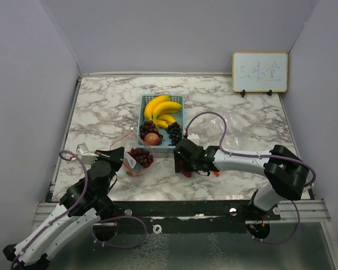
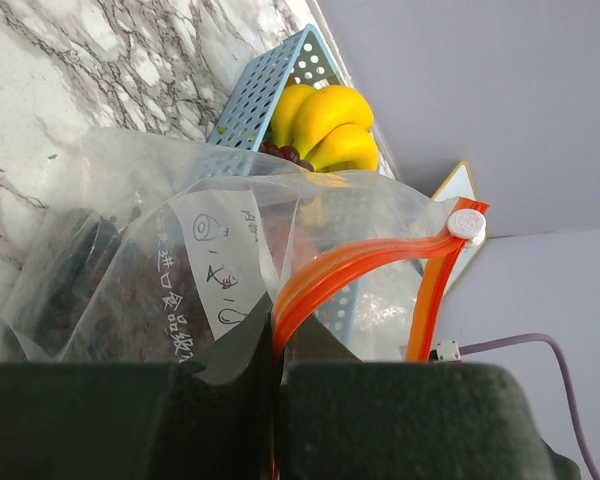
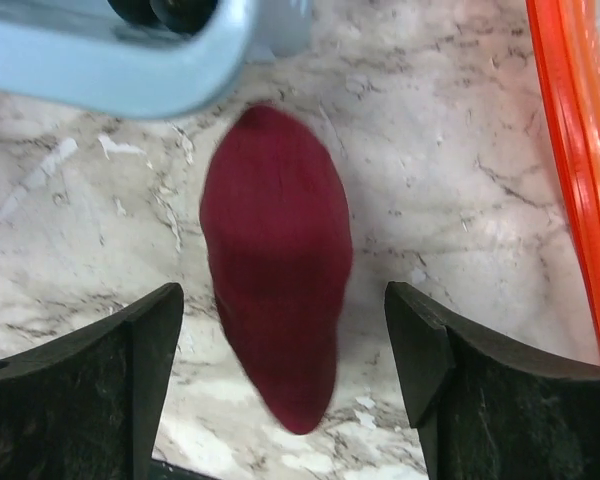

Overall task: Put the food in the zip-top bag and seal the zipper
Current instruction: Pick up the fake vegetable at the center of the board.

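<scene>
The clear zip-top bag stands left of the blue basket with a dark grape cluster inside it. My left gripper is shut on the bag's orange zipper strip; the white slider sits at the strip's far end. The magenta vegetable lies on the marble between the fingers of my open right gripper, touching neither finger. In the top view the right gripper hovers just below the basket. Yellow bananas, more grapes and a round red fruit lie in the basket.
The blue mesh basket stands mid-table, its rim close above the right gripper. An orange zipper strip runs along the right edge of the right wrist view. A small whiteboard leans on the back wall at right.
</scene>
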You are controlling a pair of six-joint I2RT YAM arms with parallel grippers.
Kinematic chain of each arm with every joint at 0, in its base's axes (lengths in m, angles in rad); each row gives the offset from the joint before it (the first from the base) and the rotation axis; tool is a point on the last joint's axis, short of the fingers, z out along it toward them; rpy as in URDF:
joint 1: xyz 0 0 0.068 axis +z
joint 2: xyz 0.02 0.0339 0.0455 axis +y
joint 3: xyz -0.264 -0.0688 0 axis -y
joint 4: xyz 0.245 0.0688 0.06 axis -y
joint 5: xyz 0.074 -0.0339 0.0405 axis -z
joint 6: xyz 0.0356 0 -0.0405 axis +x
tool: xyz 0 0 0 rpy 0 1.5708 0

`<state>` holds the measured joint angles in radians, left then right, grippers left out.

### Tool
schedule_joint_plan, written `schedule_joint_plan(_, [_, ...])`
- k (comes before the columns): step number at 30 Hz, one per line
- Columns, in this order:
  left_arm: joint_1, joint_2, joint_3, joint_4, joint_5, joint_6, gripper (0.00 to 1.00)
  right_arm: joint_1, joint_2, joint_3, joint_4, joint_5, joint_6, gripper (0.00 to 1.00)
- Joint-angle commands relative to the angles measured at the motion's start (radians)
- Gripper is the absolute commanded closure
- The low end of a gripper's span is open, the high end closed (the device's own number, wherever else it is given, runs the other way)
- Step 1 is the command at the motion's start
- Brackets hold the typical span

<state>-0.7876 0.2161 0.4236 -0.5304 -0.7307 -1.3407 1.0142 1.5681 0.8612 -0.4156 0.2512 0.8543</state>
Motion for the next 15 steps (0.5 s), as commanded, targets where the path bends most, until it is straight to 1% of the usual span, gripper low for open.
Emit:
schedule_joint_plan(1, [-0.002,-0.043,0.008,-0.04,-0.019,-0.017,1.0,0.001,0.031,-0.008,0.137,0.087,-0.01,0.2])
schedule_joint_plan(3, [-0.002,-0.041,0.002,-0.037,-0.017,-0.018,1.0,0.001,0.043,-0.012,0.176,0.099,-0.031,0.23])
schedule_joint_plan(5, [-0.001,-0.034,0.001,-0.036,-0.014,-0.018,1.0,0.001,0.067,-0.005,0.196,0.109,-0.048,0.33])
schedule_joint_plan(6, [-0.001,-0.028,0.002,-0.035,-0.012,-0.017,1.0,0.001,0.077,0.003,0.192,0.109,-0.051,0.42])
schedule_joint_plan(7, [-0.002,-0.024,0.002,-0.035,-0.011,-0.017,1.0,0.001,0.083,0.011,0.18,0.107,-0.053,0.55])
schedule_joint_plan(9, [-0.001,-0.017,0.0,-0.032,-0.006,-0.017,1.0,0.001,0.074,0.028,0.141,0.104,-0.054,0.77])
schedule_joint_plan(10, [-0.001,-0.017,-0.002,-0.03,-0.005,-0.018,1.0,0.003,0.054,0.037,0.117,0.104,-0.058,0.84])
schedule_joint_plan(11, [-0.002,-0.016,-0.005,-0.028,-0.004,-0.021,1.0,0.01,0.028,0.045,0.093,0.102,-0.069,0.88])
schedule_joint_plan(12, [-0.001,-0.016,-0.007,-0.027,-0.005,-0.021,1.0,0.018,-0.012,0.054,0.075,0.098,-0.085,0.9])
schedule_joint_plan(15, [-0.002,-0.014,-0.007,-0.02,-0.008,-0.018,1.0,0.059,-0.136,0.102,0.063,0.046,-0.18,0.92])
